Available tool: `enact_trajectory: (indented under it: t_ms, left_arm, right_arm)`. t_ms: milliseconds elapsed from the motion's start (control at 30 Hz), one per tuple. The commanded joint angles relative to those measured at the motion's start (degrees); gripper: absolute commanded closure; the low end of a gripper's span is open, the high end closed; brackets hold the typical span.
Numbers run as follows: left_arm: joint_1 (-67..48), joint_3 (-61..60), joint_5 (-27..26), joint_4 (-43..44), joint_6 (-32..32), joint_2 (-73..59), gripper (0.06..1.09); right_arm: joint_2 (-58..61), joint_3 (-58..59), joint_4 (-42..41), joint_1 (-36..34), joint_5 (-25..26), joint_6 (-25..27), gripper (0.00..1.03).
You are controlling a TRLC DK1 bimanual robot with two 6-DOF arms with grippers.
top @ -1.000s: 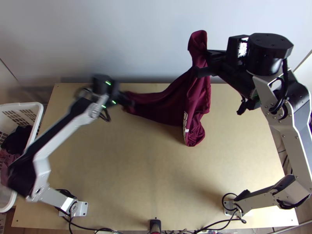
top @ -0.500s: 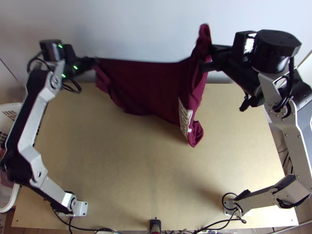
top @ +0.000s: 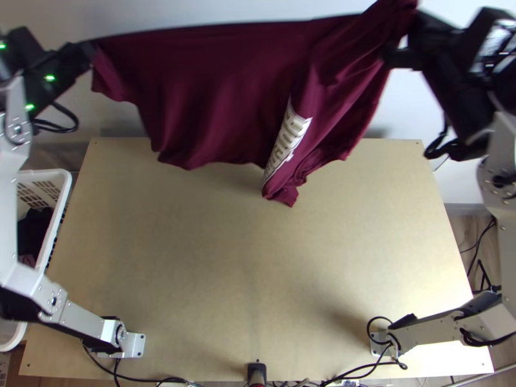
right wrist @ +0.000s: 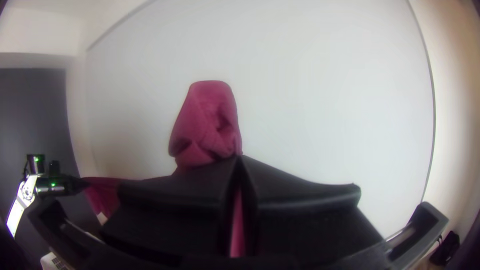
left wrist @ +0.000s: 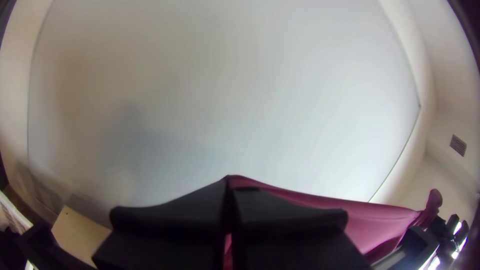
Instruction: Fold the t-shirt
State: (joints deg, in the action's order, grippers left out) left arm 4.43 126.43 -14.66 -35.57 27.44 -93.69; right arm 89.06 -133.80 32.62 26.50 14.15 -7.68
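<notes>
A maroon fabric t-shirt [top: 226,97] with white print hung raised at the light wooden table's [top: 258,258] far side.
The left wide-fingered black gripper [top: 89,53] pinched one end; the right wide-fingered black gripper [top: 396,37] pinched a bunched part.

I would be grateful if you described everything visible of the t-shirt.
The t-shirt is maroon, of soft-looking fabric, with white lettering on one part. It hangs in the air over the table's far part, its upper edge stretched between the left end effector and the right end effector, its lower part draping in loose, uneven folds.
</notes>
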Motion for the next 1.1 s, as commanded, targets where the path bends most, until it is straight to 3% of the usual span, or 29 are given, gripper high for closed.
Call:
enact_trajectory:
  t_ms: [0,467,667,1067]
  left_arm:
    - [1.3,0.5,-1.1,0.2,-1.3,6.5,1.05]
    - [-0.3,-8.0,-5.5,-3.2,-4.2,21.4,1.05]
    - [-0.8,-13.8,-8.6,-3.5,-4.3,30.2,1.05]
    - [0.2,-19.2,-8.5,-3.5,-5.3,45.0,1.05]
  right_arm:
    - [-2.0,-0.5,-4.9,-3.2,1.0,1.6,0.99]
    - [-10.8,2.8,2.9,7.7,3.5,7.4,0.99]
    - [-15.8,2.8,7.6,7.8,4.1,7.8,0.99]
    - [-24.5,1.3,10.4,6.5,7.5,7.0,0.99]
